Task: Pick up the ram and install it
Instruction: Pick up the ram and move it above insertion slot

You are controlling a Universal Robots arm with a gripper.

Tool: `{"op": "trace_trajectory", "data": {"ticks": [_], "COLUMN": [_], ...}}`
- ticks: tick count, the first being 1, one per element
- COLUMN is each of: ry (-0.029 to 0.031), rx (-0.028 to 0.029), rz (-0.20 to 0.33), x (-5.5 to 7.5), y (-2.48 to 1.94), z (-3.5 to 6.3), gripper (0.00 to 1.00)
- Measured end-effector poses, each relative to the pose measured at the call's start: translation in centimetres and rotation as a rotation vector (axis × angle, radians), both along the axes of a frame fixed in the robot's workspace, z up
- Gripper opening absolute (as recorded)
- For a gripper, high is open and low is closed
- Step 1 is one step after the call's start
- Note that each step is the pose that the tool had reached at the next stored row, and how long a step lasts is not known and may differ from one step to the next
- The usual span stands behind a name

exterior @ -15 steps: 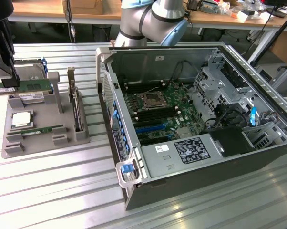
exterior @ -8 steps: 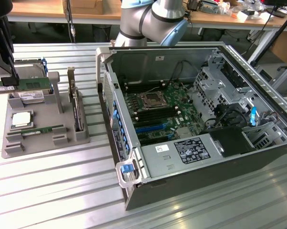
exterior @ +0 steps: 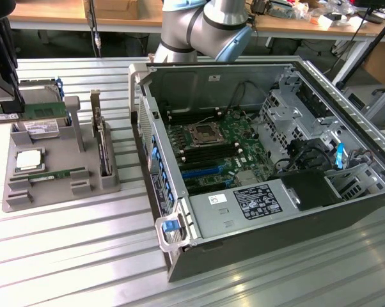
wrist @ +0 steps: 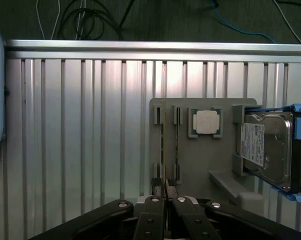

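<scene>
The tool [wrist: 164, 194] is pinched tight on one ram [exterior: 39, 113] and holds it high over the grey tray [exterior: 64, 192] on the counter [exterior: 64, 256]. The pick-up looks done. The ram is well apart from the open computer [exterior: 180, 77], whose slots [exterior: 202, 150] look empty.

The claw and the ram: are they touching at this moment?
Touching. The wrist view shows the claw shut on the thin ram, whose edge runs out from between the fingertips with no gap.
</scene>
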State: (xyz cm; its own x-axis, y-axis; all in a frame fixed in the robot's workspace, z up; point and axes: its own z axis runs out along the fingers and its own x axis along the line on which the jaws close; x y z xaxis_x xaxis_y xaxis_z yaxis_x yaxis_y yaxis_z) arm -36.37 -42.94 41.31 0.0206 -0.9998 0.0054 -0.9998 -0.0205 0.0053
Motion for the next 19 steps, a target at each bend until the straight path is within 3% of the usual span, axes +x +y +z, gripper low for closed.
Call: {"op": "trace_trajectory", "data": {"ticks": [19], "ry": [-0.0001], "rx": [0.0001], "rz": [0.0], "x": [0.0], "y": [0.0], "z": [0.88], "gripper": [0.12]}}
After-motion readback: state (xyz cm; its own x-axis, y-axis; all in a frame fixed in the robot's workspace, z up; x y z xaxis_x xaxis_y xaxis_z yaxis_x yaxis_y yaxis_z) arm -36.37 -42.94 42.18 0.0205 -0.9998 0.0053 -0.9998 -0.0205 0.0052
